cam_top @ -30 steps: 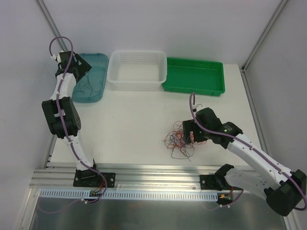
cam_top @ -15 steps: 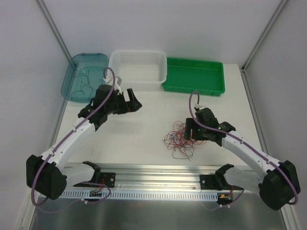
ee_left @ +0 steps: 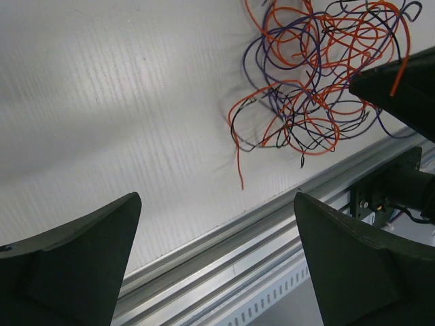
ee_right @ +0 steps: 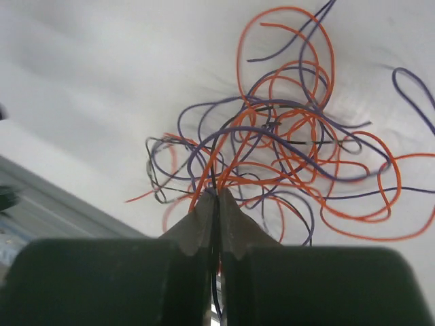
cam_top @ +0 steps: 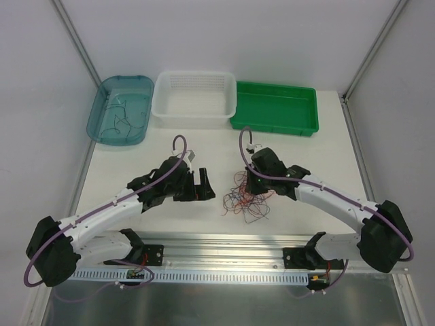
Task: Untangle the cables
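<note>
- Bare table lies open between the 2 arms and the far row of containers.
- The blue tray, white basket and green tray stand side by side, walling the far edge.
- The cables sprawl near the left gripper, with a bare strip between them.
- The right gripper, pinched on the tangle, blocks its far side.
- A metal rail bounds the near edge, close beside the tangle.

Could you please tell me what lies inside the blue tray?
A few thin dark cables lie loose inside the blue tray. Nothing covers them, though they are too fine to count.
</note>
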Robot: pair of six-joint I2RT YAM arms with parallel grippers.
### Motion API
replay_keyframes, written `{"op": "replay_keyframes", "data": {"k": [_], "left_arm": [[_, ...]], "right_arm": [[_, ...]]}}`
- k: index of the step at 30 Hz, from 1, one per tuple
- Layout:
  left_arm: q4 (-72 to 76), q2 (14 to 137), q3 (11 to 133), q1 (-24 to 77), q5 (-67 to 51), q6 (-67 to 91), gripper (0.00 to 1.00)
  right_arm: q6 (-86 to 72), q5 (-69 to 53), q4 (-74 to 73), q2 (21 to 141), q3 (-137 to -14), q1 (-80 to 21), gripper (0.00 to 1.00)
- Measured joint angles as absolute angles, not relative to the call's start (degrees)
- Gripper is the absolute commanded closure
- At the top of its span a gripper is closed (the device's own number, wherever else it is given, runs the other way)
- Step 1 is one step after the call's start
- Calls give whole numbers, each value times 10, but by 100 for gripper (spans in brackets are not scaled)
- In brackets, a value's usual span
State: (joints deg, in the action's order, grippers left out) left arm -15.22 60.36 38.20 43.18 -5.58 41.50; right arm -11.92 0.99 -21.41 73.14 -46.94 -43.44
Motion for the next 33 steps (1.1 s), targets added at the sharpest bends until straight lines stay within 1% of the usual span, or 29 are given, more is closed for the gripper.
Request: {"op": "replay_keyframes", "data": {"k": [4, 9, 14, 19, 23, 27, 29, 33], "left_arm": [[-148, 603, 381, 432, -37, 434, 7], [-140, 591, 377, 432, -21, 446, 8], [-137, 558, 373, 432, -2, 445, 8], [-128, 529, 354, 432, 8, 446, 9], [-127, 534, 340, 432, 7, 460, 9], [-124, 571, 339, 432, 7, 474, 12], [-123, 600, 340, 432, 8, 475, 14], [-121, 674, 373, 432, 7, 469, 14]], "right_arm": [[-102, 1, -232, 723, -546, -478, 99], [-57, -22, -260, 680, -645, -504, 99], [-36, 51, -303, 649, -692, -504, 99], [-50, 76, -315, 664, -622, -479, 98], [-74, 70, -319, 729, -546, -450, 98], [-87, 53, -320, 748, -498, -449, 98], [-88, 51, -315, 748, -498, -449, 98], [-88, 51, -303, 746, -498, -449, 98]]}}
